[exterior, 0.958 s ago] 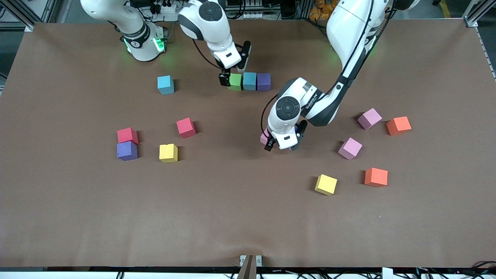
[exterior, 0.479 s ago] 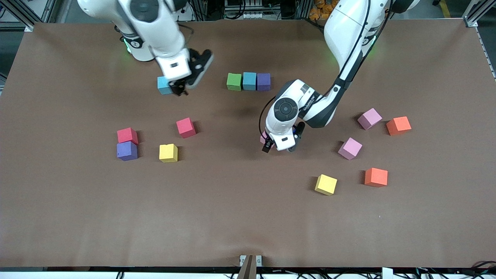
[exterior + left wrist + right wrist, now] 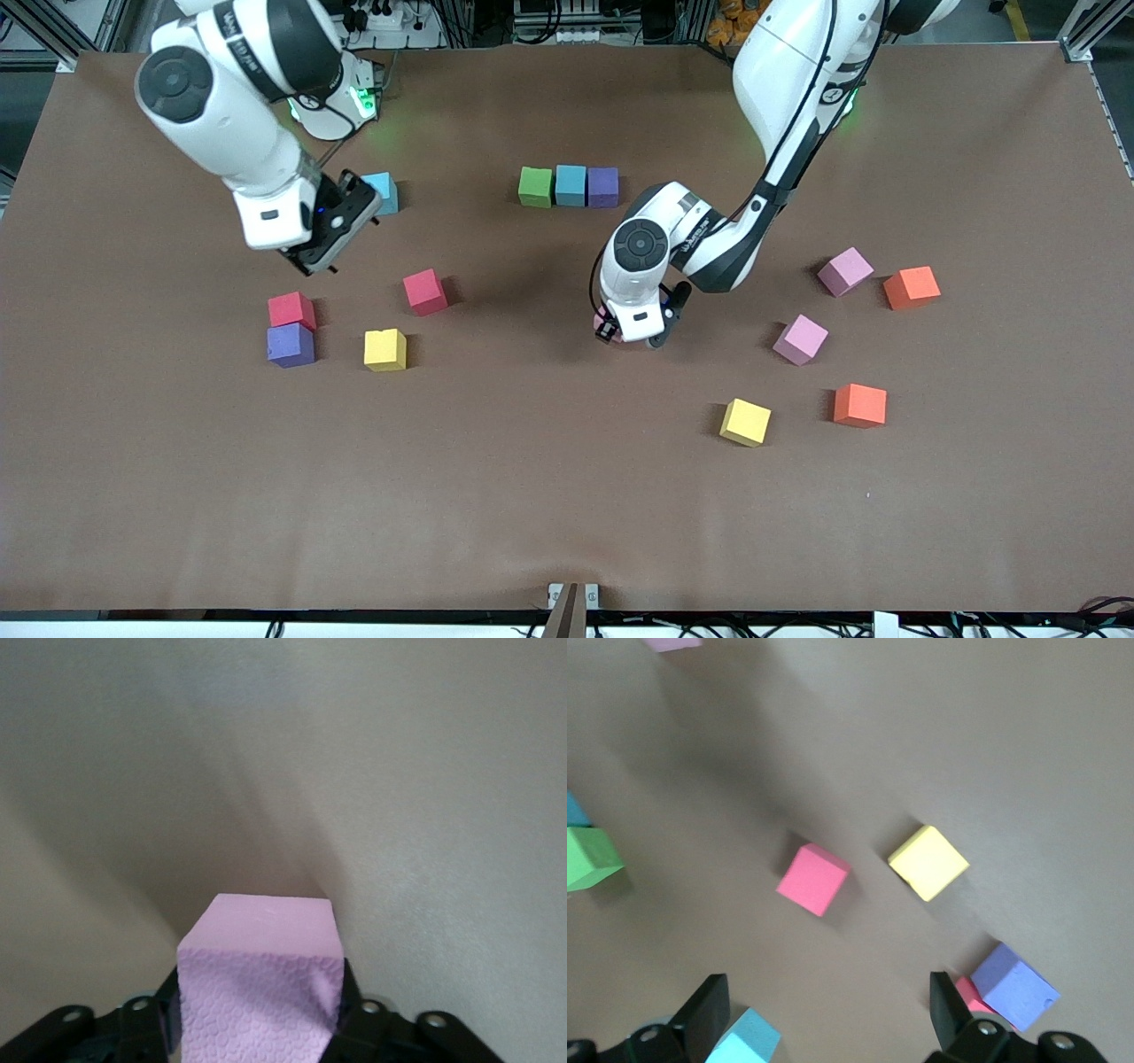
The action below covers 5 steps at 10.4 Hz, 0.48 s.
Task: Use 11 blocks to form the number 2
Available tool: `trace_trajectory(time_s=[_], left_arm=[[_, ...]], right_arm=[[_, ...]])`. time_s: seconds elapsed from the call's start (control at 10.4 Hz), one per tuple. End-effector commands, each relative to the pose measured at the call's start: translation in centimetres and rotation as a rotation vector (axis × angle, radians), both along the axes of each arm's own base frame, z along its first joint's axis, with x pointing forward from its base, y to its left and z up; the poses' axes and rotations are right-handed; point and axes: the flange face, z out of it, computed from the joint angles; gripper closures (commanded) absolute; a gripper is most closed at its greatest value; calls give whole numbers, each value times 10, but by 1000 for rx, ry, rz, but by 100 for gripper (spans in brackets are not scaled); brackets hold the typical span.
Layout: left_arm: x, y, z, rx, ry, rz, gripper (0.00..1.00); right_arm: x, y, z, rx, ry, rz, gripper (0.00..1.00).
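Near the middle of the table the left gripper (image 3: 628,334) sat low, its fingers around a pink block (image 3: 260,979) (mostly hidden under the wrist in the front view, plain in the left wrist view); whether it had left the table I could not tell. The number 2 so far was only its top row: green block (image 3: 535,187), blue block (image 3: 570,185) and purple block (image 3: 602,187), touching. The right gripper (image 3: 321,252), fingers spread wide and empty, hung high over the table, nearer the camera than the loose light-blue block (image 3: 384,189). The step in hand looked like fetching the fourth cube; next it needed lifting, if it was not up already, and setting just nearer the camera, under the row's proper end.
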Motion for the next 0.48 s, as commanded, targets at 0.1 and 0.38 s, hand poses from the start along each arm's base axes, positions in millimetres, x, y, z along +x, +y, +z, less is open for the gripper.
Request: trace_trajectory(time_s=[0.1,0.38], left_arm=[[-14,-16,10,-24,-12,-261,56],[-61,-22,12,-41,26,-564,55]], right_arm=[[13,-36,-29,-29,50,-71,0],[3,-30,-91,-24,20,-90,0]])
